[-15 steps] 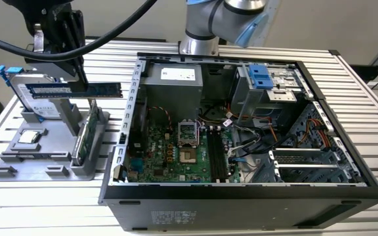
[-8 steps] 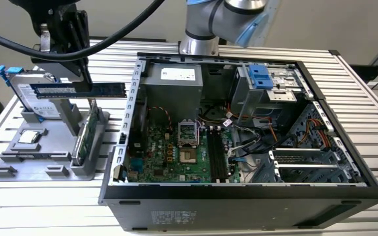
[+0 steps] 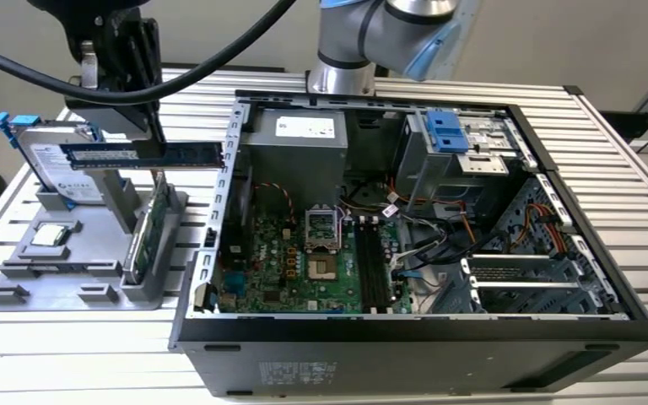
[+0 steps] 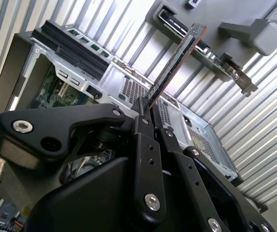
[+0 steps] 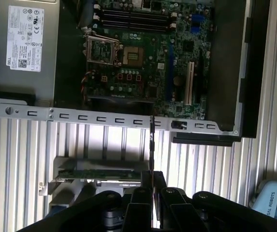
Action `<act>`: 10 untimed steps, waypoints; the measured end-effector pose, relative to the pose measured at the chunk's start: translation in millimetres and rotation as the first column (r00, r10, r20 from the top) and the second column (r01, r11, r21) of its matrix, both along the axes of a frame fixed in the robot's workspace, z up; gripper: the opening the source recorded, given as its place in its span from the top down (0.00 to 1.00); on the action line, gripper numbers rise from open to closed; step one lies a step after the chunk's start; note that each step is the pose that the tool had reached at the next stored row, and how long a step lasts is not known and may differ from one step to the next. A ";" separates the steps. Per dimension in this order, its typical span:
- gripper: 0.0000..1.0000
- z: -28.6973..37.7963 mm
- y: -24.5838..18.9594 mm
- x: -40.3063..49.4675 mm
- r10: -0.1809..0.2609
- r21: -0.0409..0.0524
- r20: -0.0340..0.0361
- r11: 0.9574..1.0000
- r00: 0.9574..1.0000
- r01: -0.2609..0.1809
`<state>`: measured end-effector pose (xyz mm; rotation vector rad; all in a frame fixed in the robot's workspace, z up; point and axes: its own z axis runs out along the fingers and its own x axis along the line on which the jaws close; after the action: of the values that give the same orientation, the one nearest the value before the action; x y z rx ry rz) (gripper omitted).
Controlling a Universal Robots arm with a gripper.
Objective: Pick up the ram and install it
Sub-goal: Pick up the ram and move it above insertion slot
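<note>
My jaws are clenched on the long thin blue circuit-board ram stick with dark chips point(image 3: 138, 154). In the second wrist view the black fingers point(image 4: 144, 145) pinch its flat faces and the stick point(image 4: 174, 65) runs out beyond them. In the exterior view I hold it level by its upper long edge, roughly mid-length. It hangs in the air above the grey plastic parts fixture point(image 3: 31, 278) on the slatted aluminium bench point(image 3: 628, 211). It touches nothing below it, and one end sits near the side wall of the open black computer case point(image 3: 414, 337), on the exterior view's left of it. On the fixture are the green card with metal bracket point(image 3: 158, 221), standing on edge, and the silver hard drive with blue rails point(image 3: 45, 164). In the first wrist view the stick is a thin edge-on line point(image 5: 151, 145) over the case wall, with the green motherboard point(image 5: 143, 72) and its dark memory slots point(image 5: 133, 17) beyond; no stick is seated there yet. Handling, as I judge it: the stick is very light, stiff along its length but thin, so it could crack or twist if levered sideways. The faces are smooth and could slip. The best hold is on the flat faces near the upper edge around the middle, clear of the contact edge and chips.
</note>
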<state>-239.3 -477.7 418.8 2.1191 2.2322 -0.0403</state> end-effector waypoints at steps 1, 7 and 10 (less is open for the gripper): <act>1.00 0.0 0.0 0.8 0.000 0.000 0.000 1.000 1.000 0.000; 1.00 0.1 0.0 5.5 0.000 0.000 0.000 1.000 1.000 0.000; 1.00 0.0 0.0 7.8 0.000 0.000 0.000 1.000 1.000 0.000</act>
<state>-231.6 -477.8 418.8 2.1191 2.2322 -0.0404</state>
